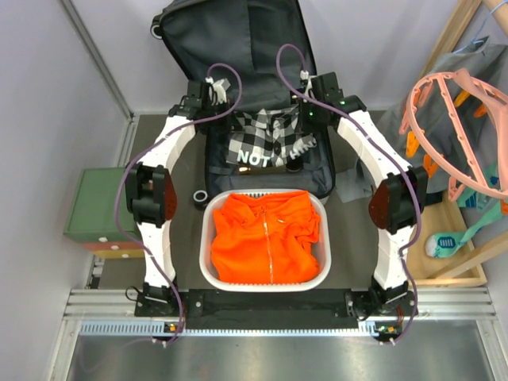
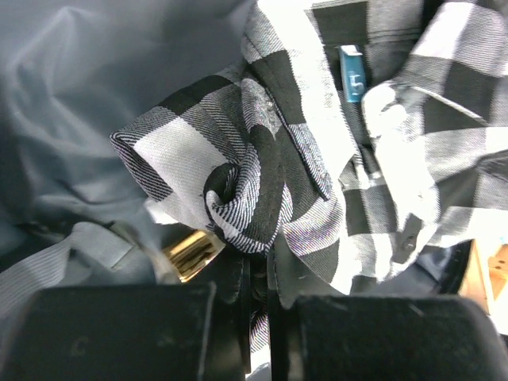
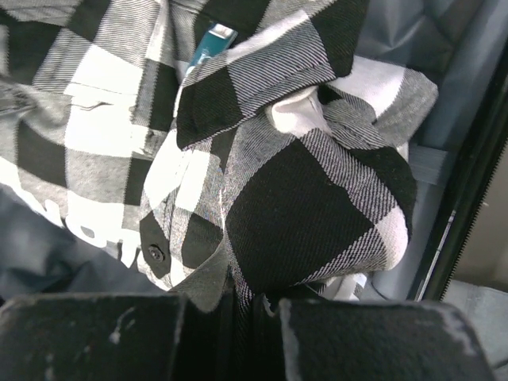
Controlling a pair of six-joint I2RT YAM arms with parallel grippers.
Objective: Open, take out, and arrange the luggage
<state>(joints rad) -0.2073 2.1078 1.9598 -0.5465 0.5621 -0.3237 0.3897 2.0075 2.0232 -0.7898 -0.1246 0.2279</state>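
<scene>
The luggage (image 1: 238, 40) lies open at the far middle of the tabletop (image 1: 155, 139), lid standing up at the far side, grey lining (image 2: 71, 95) slack and creased; in the near half a black-and-white checked shirt (image 1: 266, 139) lies rumpled, white letters reading "NOT" on its near edge; the left gripper (image 1: 216, 103) reaches into the left side of the luggage, and in its wrist view the gripper (image 2: 259, 278) has its fingers pressed almost together on a twisted fold of the shirt (image 2: 317, 159); a small gold-coloured piece (image 2: 190, 252) shows just beside that fold, too unclear to name; the right gripper (image 1: 308, 115) reaches in from the right side, and in its wrist view the gripper (image 3: 254, 305) likewise pinches a bunched fold of the shirt (image 3: 302, 198), the lining (image 3: 444, 48) behind it; a teal tag (image 2: 352, 73) sits at the collar; just near of the luggage, between the arms, a white basket (image 1: 208, 230) holds an orange garment (image 1: 266, 238); green-topped boxes (image 1: 99, 206) stand at the left; pink and orange hangers (image 1: 452, 103) hang at the right.
</scene>
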